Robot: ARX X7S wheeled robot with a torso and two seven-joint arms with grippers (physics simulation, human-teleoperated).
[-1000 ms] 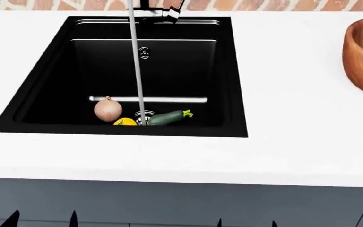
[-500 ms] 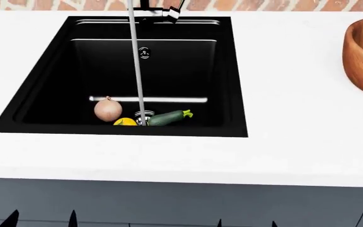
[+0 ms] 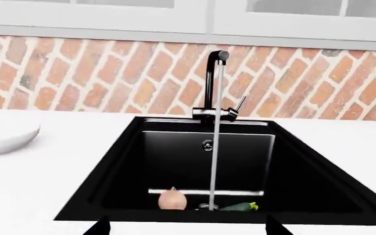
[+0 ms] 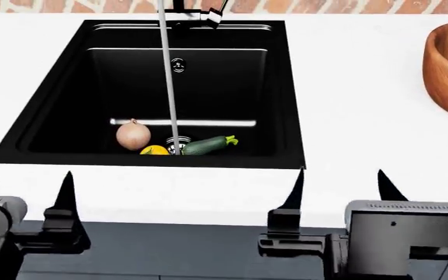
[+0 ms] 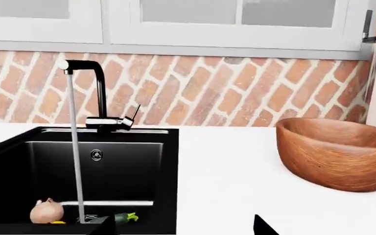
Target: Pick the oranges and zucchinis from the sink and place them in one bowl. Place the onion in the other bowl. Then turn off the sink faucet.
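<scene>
Left tool (image 4: pixel 25 185): black pointed fingers spread apart, empty, low at 7 o'clock in the head view, over the near edge of the white worktop (image 4: pixel 364 116), short of the sink. Right tool (image 4: pixel 339 184): fingers also spread, empty, at 5 o'clock, over the worktop just off the near right corner of the sink.

Deep rectangular black sink (image 4: pixel 60 99) sits at centre, 1 o'clock from the left tool, 10 o'clock from the right tool. Dark faucet with silver base section (image 3: pixel 213 83) stands at the sink's far rim against the red brick backsplash (image 3: pixel 109 83); a thin stream of water (image 4: pixel 167 76) runs from its spout straight down to the round ribbed metal drain (image 4: pixel 179 140).

On the sink floor, near wall side:
- round pale pinkish-tan onion (image 4: pixel 133 135) at 9 o'clock from the drain, apart from the stream
- yellow-orange fruit (image 4: pixel 154 150) at 7 o'clock from the drain, partly hidden by the sink's near rim, just beside the onion
- long dark green zucchini (image 4: pixel 208 144) with light green stem tip, lying on its side at 3 o'clock from the drain, stem pointing away from it

Large brown wooden bowl (image 5: pixel 338 152) sits on the worktop at 2 o'clock from the sink, well apart, cut by the head view's edge. Small plain white bowl (image 3: pixel 5 134) shows only in the left wrist view, on the worktop on the sink's other side.
</scene>
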